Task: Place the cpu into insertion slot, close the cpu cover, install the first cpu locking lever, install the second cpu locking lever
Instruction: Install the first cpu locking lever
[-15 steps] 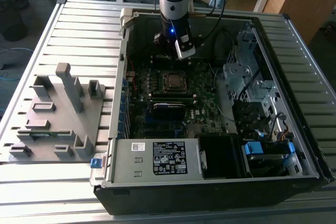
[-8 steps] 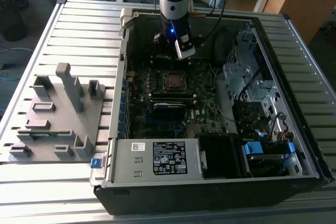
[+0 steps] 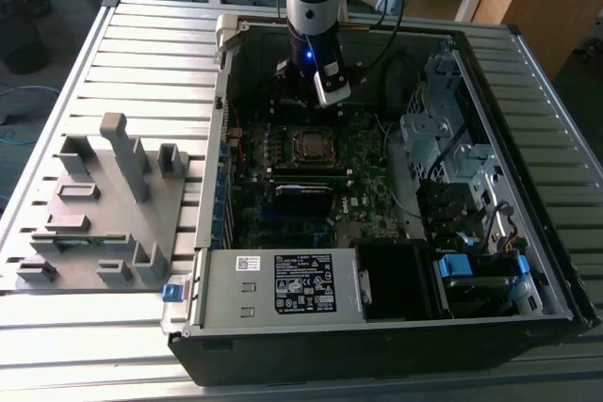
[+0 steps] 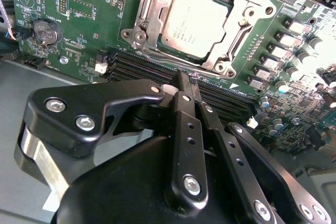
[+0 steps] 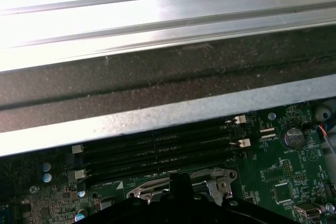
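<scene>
The cpu lies flat in the insertion slot, grey top up, in the second wrist view. The silver cpu cover lies folded down around it. A thin metal lever runs flat along the socket edge nearest my fingertips. My gripper is shut with nothing held, its tip just short of that edge, above the memory slots. In the exterior view the gripper hangs inside the case just behind the cpu. The first wrist view shows the cover's edge beside the gripper tip.
Long black memory slots run between the socket and the case wall. A coin battery sits on the board. A grey fixture plate lies on the exterior view's left; drive cages and cables crowd the right.
</scene>
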`<action>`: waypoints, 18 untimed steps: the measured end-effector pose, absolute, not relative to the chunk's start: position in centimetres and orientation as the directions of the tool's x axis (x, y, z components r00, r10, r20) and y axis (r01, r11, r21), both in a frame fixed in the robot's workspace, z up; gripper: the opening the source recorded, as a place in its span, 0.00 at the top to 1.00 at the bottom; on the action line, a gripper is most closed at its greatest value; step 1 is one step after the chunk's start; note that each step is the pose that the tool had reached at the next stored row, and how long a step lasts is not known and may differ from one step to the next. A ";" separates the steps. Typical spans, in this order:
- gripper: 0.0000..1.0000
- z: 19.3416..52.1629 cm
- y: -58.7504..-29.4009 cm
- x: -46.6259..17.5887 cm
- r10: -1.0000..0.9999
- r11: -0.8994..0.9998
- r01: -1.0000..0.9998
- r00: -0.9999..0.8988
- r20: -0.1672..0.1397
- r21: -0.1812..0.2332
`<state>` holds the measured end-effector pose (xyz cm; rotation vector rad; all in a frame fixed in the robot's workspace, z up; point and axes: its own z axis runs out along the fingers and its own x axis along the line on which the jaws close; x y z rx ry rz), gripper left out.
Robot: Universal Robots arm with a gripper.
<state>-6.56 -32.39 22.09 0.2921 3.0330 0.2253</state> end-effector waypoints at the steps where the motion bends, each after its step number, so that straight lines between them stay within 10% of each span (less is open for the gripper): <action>1: 0.90 22.1 -32.4 -6.6 0.196 0.971 0.183 -0.978 -0.071 0.154; 18: 0.90 22.3 -32.4 -6.6 0.196 0.971 0.183 -0.978 -0.072 0.151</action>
